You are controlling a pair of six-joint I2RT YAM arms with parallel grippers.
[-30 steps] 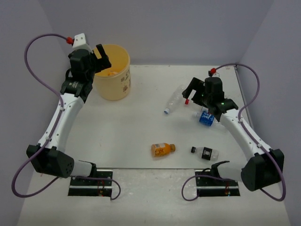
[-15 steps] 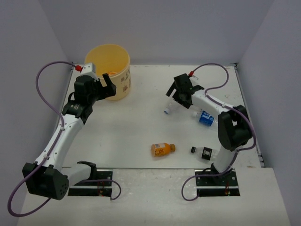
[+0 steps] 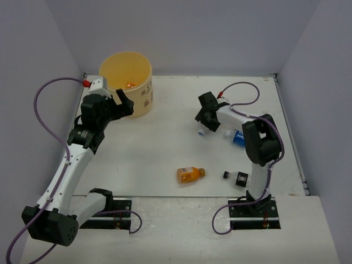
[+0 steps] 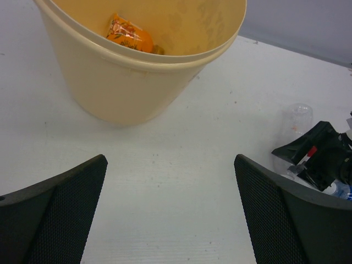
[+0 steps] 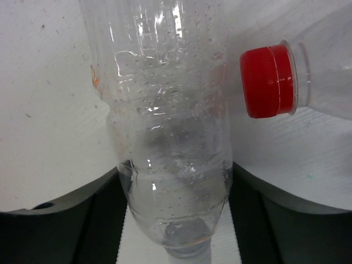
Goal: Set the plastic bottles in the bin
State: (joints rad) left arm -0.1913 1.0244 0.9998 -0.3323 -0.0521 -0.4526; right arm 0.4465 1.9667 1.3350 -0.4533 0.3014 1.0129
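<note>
Soft, even light from above keeps the top view bright, and the arms cast only faint, short shadows on the white tabletop point(image 3: 165, 148). The left wrist view is crisp on the bin point(image 4: 126, 88), with the left claw point(image 4: 170, 214) dark in the lower corners. Small glints speckle the clear bottle point(image 5: 165, 110). The right claw point(image 5: 175, 220) is blurred and dim.

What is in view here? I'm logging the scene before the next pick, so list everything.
bin: one, pale yellow, far left of table
orange bottle in the bin: one, orange
orange bottle on the table: one, brown cap, lying near centre
clear bottle: one, unlabelled, lying between the right gripper's fingers
blue-label bottle: one, clear, lying right of it
black-label bottle: one, clear, lying near the right base
table: one, white
left arm, right arm: white, black joints
left gripper: black, open, empty, beside the bin
right gripper: black, straddling the clear bottle
</note>
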